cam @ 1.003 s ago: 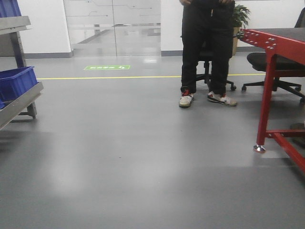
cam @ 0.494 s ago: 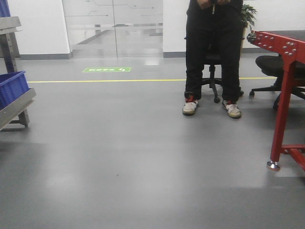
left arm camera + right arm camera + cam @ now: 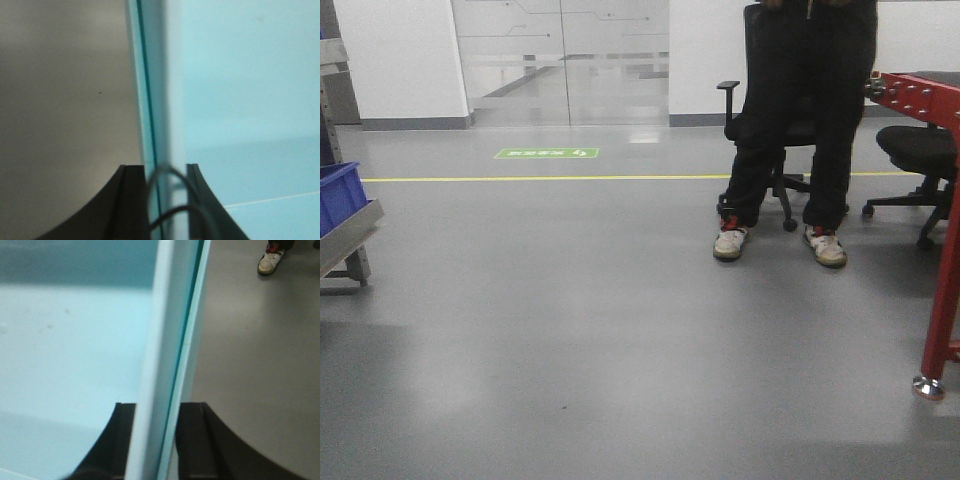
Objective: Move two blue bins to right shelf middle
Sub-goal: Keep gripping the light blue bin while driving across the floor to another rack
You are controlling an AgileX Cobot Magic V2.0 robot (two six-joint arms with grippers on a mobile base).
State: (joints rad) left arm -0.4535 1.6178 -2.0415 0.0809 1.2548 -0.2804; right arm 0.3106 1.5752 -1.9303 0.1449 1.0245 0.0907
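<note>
Neither gripper shows in the front view, and the right shelf is out of view. In the left wrist view my left gripper [image 3: 162, 168] is shut on the upright side wall of a pale blue bin [image 3: 159, 75], whose smooth inside fills the right half. In the right wrist view my right gripper [image 3: 158, 406] is shut on the opposite wall of the pale blue bin [image 3: 172, 315], with the inside to the left. Each wall shows two pale layers with a dark seam between, like two nested bins. Grey floor lies below both.
A person [image 3: 800, 130] in black trousers stands ahead on the right, their shoe [image 3: 271, 261] also in the right wrist view. A red table frame [image 3: 945, 250] and office chairs [image 3: 920, 150] are at the right. A metal shelf [image 3: 350, 235] with a dark blue bin [image 3: 338, 195] is at the left edge.
The front view has advanced: the person and red table look nearer and further right, and the left shelf with its dark blue bin has slid towards the left edge.
</note>
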